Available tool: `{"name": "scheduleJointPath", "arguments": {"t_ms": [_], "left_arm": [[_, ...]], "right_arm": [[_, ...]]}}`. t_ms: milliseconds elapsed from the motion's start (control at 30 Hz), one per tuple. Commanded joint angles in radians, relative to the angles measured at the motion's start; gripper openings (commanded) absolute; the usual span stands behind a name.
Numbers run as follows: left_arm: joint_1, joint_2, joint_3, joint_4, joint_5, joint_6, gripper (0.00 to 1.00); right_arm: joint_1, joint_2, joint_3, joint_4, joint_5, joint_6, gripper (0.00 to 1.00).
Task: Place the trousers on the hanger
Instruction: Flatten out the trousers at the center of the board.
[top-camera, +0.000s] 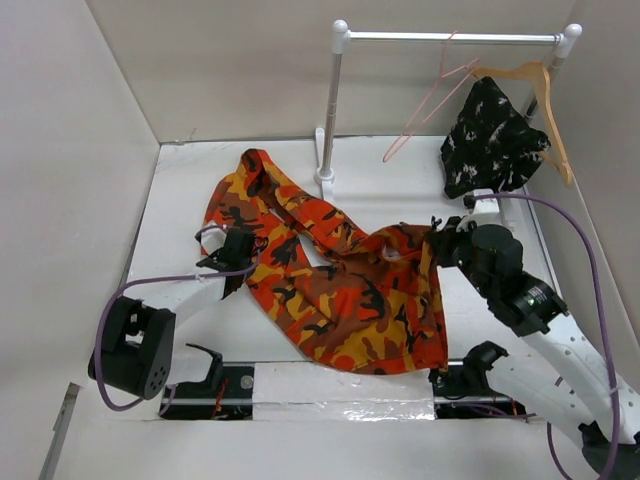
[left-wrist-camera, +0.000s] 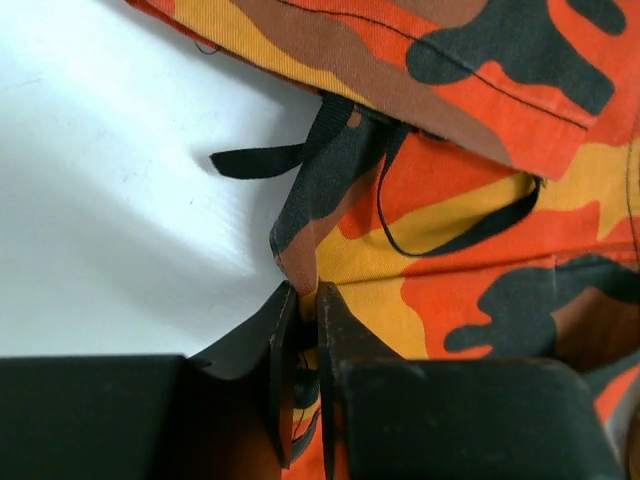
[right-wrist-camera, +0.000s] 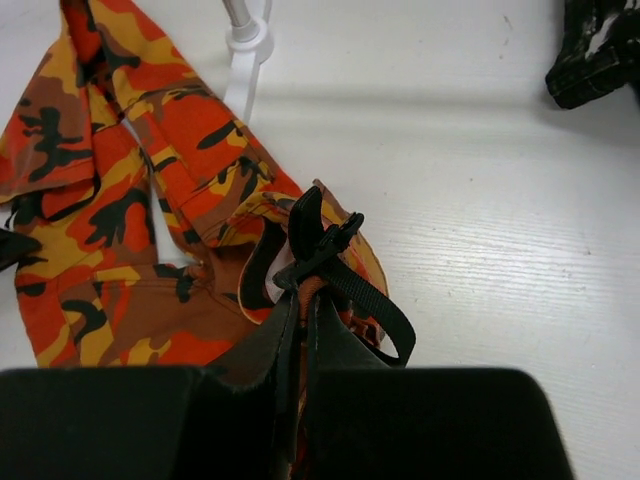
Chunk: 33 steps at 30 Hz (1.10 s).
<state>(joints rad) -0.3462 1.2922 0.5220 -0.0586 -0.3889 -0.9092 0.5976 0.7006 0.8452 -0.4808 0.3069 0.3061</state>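
Observation:
The orange, red, yellow and black camouflage trousers lie spread across the middle of the white table. At their left edge my left gripper is shut on the trousers, pinching a fold of cloth beside a black strap. At their right edge my right gripper is shut on the trousers, clamping a bunched bit of cloth with a black webbing strap and buckle. The thin pink hanger hangs from the white rail at the back.
A light wooden hanger carrying a black-and-white garment hangs on the rail's right end. The rail's left post stands on a white foot just behind the trousers. White walls enclose the table on three sides.

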Motion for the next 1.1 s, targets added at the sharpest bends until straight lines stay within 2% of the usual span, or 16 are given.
{"name": "scheduleJointPath", "arguments": {"t_ms": [0,67,100,200,233,300,367,500,700,733,767,833,867,933,967,1067], "left_arm": [[-0.036,-0.13,0.082,-0.142,-0.042,-0.033,0.0],[-0.054,-0.241,0.102,-0.214,-0.066,-0.033,0.0],[-0.054,-0.369,0.11,-0.249,-0.079,-0.031,0.0],[-0.063,-0.602,0.101,-0.358,-0.082,-0.02,0.0],[-0.063,-0.644,0.093,-0.401,-0.068,-0.016,0.0],[-0.074,-0.706,0.069,-0.447,-0.031,-0.048,0.0],[-0.106,-0.722,0.046,-0.426,0.043,-0.048,0.0],[-0.106,-0.731,0.02,-0.403,0.172,-0.05,0.0],[-0.106,-0.782,-0.056,-0.322,0.318,-0.01,0.0],[-0.106,-0.775,-0.053,-0.313,0.329,0.001,0.04],[-0.106,-0.766,-0.053,-0.297,0.349,0.021,0.24],[-0.106,-0.737,-0.059,-0.273,0.367,0.042,0.38],[-0.106,-0.729,-0.053,-0.268,0.352,0.052,0.48],[-0.106,-0.72,-0.042,-0.253,0.314,0.065,0.58],[-0.106,-0.717,-0.013,-0.251,0.27,0.073,0.59],[-0.106,-0.696,0.062,-0.259,0.172,0.098,0.59]], "right_arm": [[-0.073,0.008,0.0,0.126,-0.012,-0.016,0.0],[-0.114,0.025,-0.001,0.139,-0.015,-0.013,0.0],[-0.139,0.042,-0.005,0.155,-0.012,-0.013,0.0],[-0.277,0.068,-0.029,0.182,-0.002,-0.006,0.0],[-0.367,0.086,-0.043,0.2,-0.021,-0.005,0.0],[-0.465,0.114,-0.072,0.252,-0.069,0.01,0.0],[-0.597,0.175,-0.084,0.312,-0.136,0.027,0.0],[-0.735,0.325,-0.04,0.331,-0.164,0.042,0.0],[-0.789,0.502,-0.005,0.386,-0.071,0.065,0.0],[-0.803,0.52,0.006,0.393,-0.051,0.068,0.0],[-0.82,0.539,0.014,0.396,-0.052,0.077,0.09],[-0.82,0.568,0.04,0.39,-0.081,0.083,0.29],[-0.82,0.563,0.043,0.383,-0.1,0.087,0.51],[-0.805,0.498,0.022,0.406,-0.138,0.087,0.71],[-0.779,0.466,-0.012,0.409,-0.147,0.085,0.82],[-0.715,0.319,-0.092,0.429,-0.196,0.073,0.84]]}}
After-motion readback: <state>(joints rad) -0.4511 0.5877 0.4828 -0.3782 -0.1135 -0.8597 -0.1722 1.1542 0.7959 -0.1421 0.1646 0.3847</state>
